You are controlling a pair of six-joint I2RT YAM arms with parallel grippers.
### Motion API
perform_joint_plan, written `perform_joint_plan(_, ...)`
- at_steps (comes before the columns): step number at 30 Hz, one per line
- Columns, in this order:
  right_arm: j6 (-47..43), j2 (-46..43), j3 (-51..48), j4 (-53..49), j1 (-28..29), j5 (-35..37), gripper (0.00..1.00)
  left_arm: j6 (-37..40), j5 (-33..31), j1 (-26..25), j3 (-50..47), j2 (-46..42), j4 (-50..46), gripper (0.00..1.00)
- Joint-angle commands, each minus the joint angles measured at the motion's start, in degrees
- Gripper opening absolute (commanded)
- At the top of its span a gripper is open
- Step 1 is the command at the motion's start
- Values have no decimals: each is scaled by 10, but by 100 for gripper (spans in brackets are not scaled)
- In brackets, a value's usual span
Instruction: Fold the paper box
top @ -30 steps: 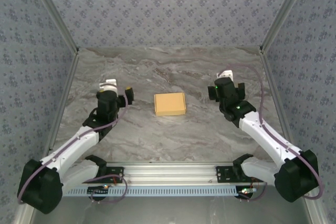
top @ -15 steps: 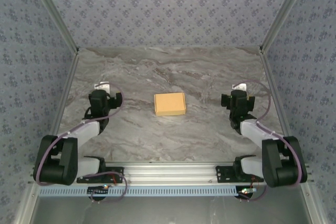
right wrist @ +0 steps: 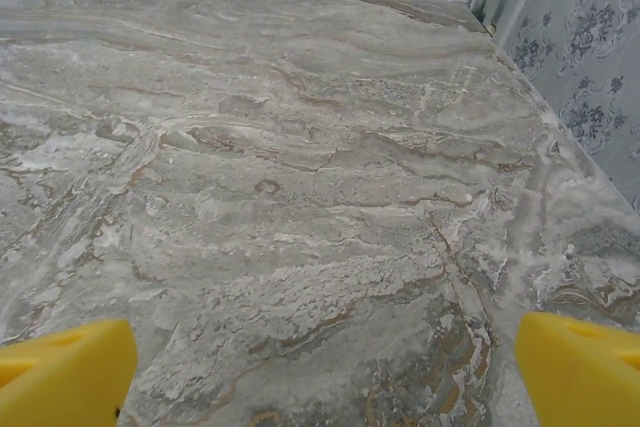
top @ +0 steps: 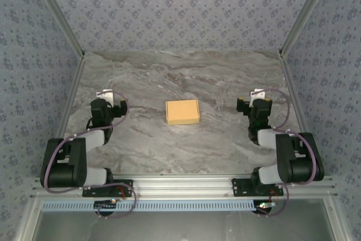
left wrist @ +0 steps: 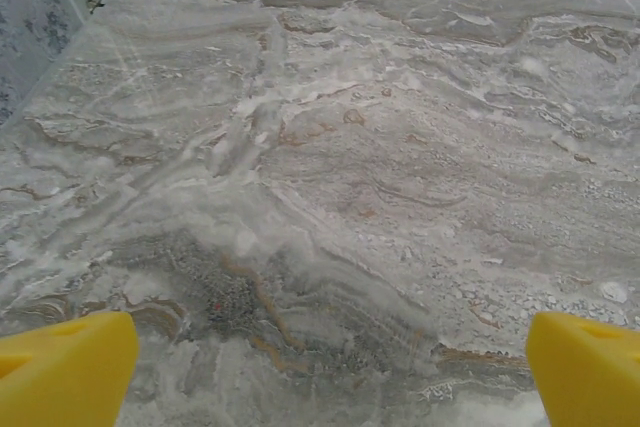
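lying closed as a small yellow-orange rectangular carton, the paper box [top: 183,112] is sitting flat on the marble-patterned table [top: 186,71], near the middle of the surface and about midway between my two arms. nothing is touching it.

my left gripper [top: 106,99] is hanging over the table well to the left of the box, with its arm folded close to its base. its jaws are standing wide apart. in the left wrist view its yellow fingertips [left wrist: 62,367] are showing at the two bottom corners, with bare marble between them.

my right gripper [top: 257,101] is hanging well to the right of the box in a matching folded pose. its jaws are also standing wide apart, its yellow fingertips [right wrist: 585,367] are showing at the bottom corners of the right wrist view, and they are pinching nothing.

blue-grey floral walls [top: 180,9] are enclosing the table on three sides. an aluminium rail [top: 180,183] is carrying both arm bases along the near edge.
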Motion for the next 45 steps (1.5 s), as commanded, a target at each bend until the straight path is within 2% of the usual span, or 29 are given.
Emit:
perform_joint_plan(1,-3,29,-16,72,-6,-26,99,4,22,5,-4,9,60,99)
perform_joint_plan(4,-1,65,-11,92,-8,-34,99,5,18,4,-2,34,80,99)
perform_joint_plan(8,3,63,7,55,-14,-44,99,6,21,7,10,107,128,99)
perform_joint_plan(9,5,64,14,42,-17,-51,99,-2,26,15,22,102,92,99)
perform_joint_plan(12,18,65,24,23,-37,-78,99,-13,36,27,26,103,91,99)
perform_joint_plan(45,16,65,25,23,-35,-77,99,-13,29,25,25,104,94,99)
